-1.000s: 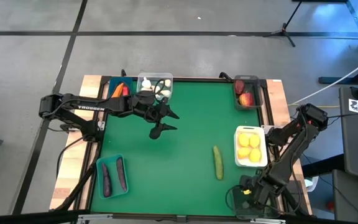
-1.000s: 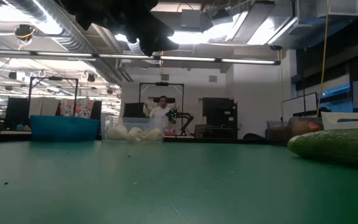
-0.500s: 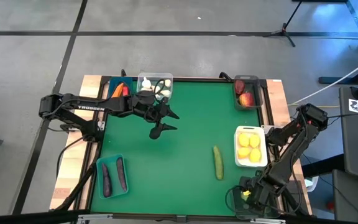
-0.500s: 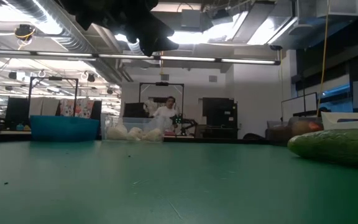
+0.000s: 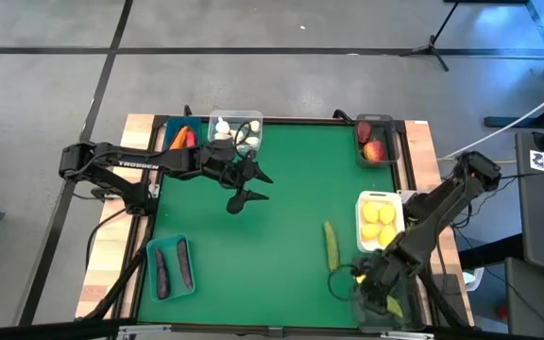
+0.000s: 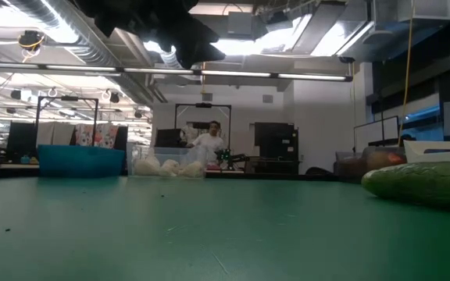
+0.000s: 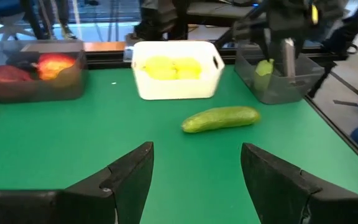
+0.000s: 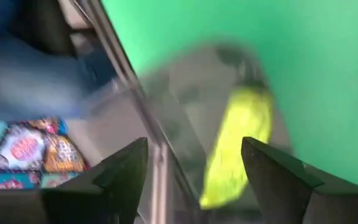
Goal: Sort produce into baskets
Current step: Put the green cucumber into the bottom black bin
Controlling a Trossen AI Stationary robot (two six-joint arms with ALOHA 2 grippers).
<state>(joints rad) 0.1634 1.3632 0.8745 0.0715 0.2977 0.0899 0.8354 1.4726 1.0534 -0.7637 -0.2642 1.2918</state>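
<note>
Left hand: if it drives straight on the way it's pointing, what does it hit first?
Probably the loose cucumber on the mat: in the left wrist view it lies ahead of the open left hand, with the white lemon basket behind it. Depth is unclear.

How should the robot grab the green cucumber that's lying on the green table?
Probably around its middle, coming straight down from above. The cucumber lies flat on the green mat, long and thin, running toward and away from the table's front edge, so fingers closing across its narrow width should fit. Nothing touches it; the white basket of lemons sits off to one side, leaving room for both fingers.
</note>
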